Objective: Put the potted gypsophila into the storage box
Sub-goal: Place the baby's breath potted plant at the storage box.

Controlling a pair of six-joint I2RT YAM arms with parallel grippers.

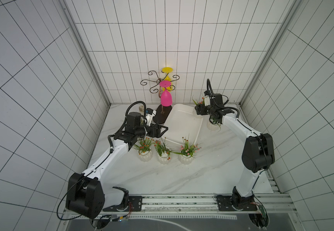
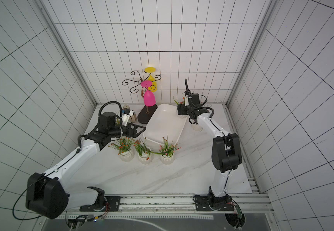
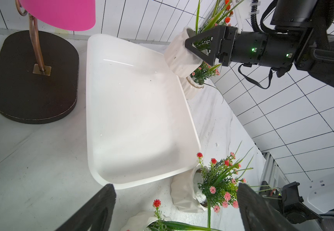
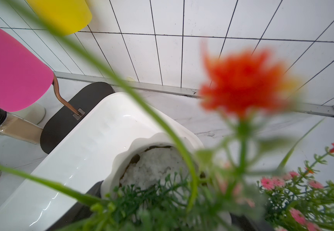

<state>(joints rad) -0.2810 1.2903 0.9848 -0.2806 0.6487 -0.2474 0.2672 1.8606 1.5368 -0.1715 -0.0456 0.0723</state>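
The storage box [image 1: 182, 126] [image 2: 165, 125] is a shallow white tub lying empty mid-table, also seen in the left wrist view [image 3: 138, 112]. My right gripper [image 1: 199, 110] [image 3: 199, 49] is shut on the rim of a potted gypsophila [image 3: 179, 57] [image 4: 154, 160], a ribbed white pot with red flowers, held tilted above the box's far right corner. My left gripper [image 1: 163, 130] [image 3: 174, 210] stands open and holds nothing at the box's near left side. Three more potted gypsophila [image 1: 145, 155] [image 1: 163, 158] [image 1: 185, 159] stand in a row before the box.
Another pot [image 1: 212, 125] stands right of the box under my right arm. A wire rack on a dark oval base [image 1: 162, 116] holds a pink glass [image 1: 166, 99] and a yellow glass [image 1: 167, 70] left of the box. A small jar [image 1: 141, 108] stands far left.
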